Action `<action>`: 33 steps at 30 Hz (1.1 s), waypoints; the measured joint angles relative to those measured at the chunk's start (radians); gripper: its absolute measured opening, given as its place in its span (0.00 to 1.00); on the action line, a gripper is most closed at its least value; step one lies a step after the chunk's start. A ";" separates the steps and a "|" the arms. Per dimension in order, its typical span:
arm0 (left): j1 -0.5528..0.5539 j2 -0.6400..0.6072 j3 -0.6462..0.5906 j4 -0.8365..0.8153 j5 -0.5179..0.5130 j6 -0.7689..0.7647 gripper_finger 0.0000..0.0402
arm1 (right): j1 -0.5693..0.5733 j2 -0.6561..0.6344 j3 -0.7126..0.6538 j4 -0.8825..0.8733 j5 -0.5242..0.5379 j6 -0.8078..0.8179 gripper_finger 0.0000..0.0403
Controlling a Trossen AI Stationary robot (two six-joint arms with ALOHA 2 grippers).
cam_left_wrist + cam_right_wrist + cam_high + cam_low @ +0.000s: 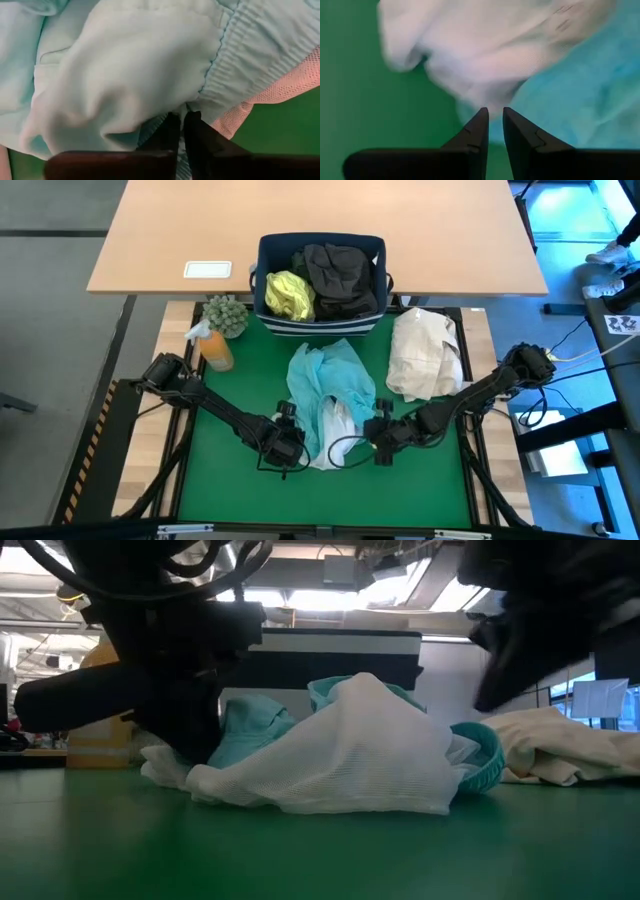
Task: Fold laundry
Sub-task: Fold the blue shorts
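Folding has barely begun, judging by how things lie. The turquoise garment (330, 385) sits crumpled mid-mat on the green mat (230, 480), its white mesh lining (340, 765) turned out & heaped toward the near edge; no flat panel, no crease, no folded stack anywhere in view.

The left gripper (290, 442) is at the garment's near-left edge, jaws pinched shut on cloth; the left wrist view shows its fingers (172, 132) closed with turquoise fabric bunched btwn them, next to the elastic waistband (260, 60). The right gripper (381, 430) is at the garment's near-right side. Its fingertips (482, 120) stand at a narrow gap in the air above the cloth; no cloth is caught there.

Rest of the load is untouched: the yellow-green shirt (288, 293) & the dark garments (343, 278) are bundled in the navy bin (320, 326) at the mat's far edge. The cream cloth bundle (424, 352) lies on the mat's right side, just beside the turquoise piece.

Likely current step: grabbing two edges to lift & spread item #1. Left to do, approx everything: flatten, fold, set aside, then the bin's contents.
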 joint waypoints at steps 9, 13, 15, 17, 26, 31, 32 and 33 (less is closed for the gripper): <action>0.000 -0.008 0.000 -0.004 -0.026 -0.013 0.01 | 0.079 0.000 -0.010 0.003 0.266 0.054 0.14; 0.000 -0.028 0.000 -0.012 -0.032 -0.012 0.01 | 0.084 0.002 -0.010 0.012 0.304 0.054 0.14; 0.000 -0.046 0.000 -0.013 -0.041 -0.013 0.00 | 0.082 0.011 -0.010 0.028 0.287 0.036 0.16; -0.002 -0.069 0.000 -0.018 -0.063 -0.014 0.00 | 0.082 0.029 -0.010 0.048 0.278 0.023 0.20; -0.003 -0.150 0.000 -0.015 -0.104 -0.015 0.00 | 0.081 0.127 -0.011 0.086 0.383 0.018 0.52; -0.003 -0.153 0.000 -0.016 -0.114 -0.014 0.00 | 0.033 0.140 -0.011 0.052 0.401 0.083 0.58; -0.003 -0.153 0.000 -0.016 -0.118 -0.014 0.00 | 0.021 0.140 -0.011 0.039 0.395 0.093 0.57; -0.003 -0.153 0.000 -0.016 -0.119 -0.014 0.00 | 0.010 0.140 -0.011 0.026 0.387 0.105 0.55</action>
